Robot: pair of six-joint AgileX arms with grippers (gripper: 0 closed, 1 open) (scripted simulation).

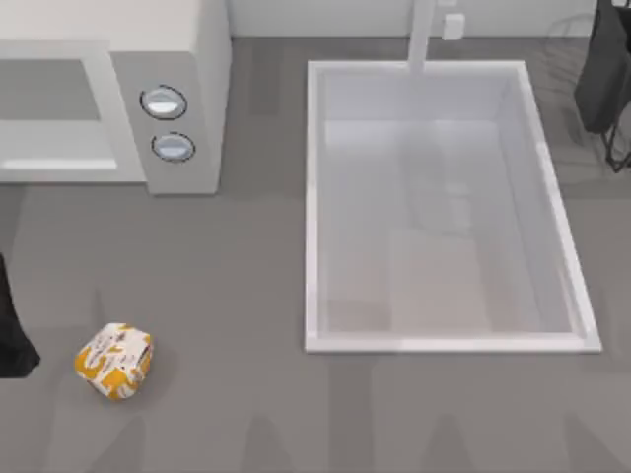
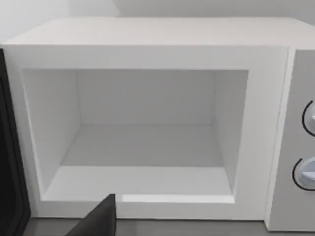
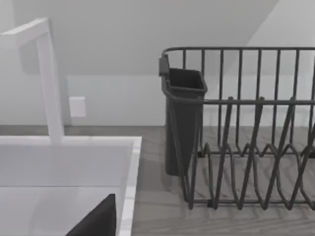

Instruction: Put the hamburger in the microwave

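Note:
The hamburger (image 1: pixel 113 360), a small bundle in white paper with yellow-orange patches, lies on the grey table at the front left, free of any grip. The microwave (image 1: pixel 168 99) stands at the back left with its two round dials facing forward. In the left wrist view its wide cavity (image 2: pixel 142 147) stands open and bare, and a dark part of my left gripper (image 2: pixel 98 221) shows in front of it. A dark part of my right gripper (image 3: pixel 98 219) shows near the sink's edge, far from the hamburger.
A large white sink basin (image 1: pixel 444 207) with a faucet (image 1: pixel 422 34) fills the middle right. A dark wire dish rack (image 3: pixel 246 137) with a cutlery cup (image 3: pixel 182 123) stands at the back right. A dark door panel (image 2: pixel 10 157) stands open beside the cavity.

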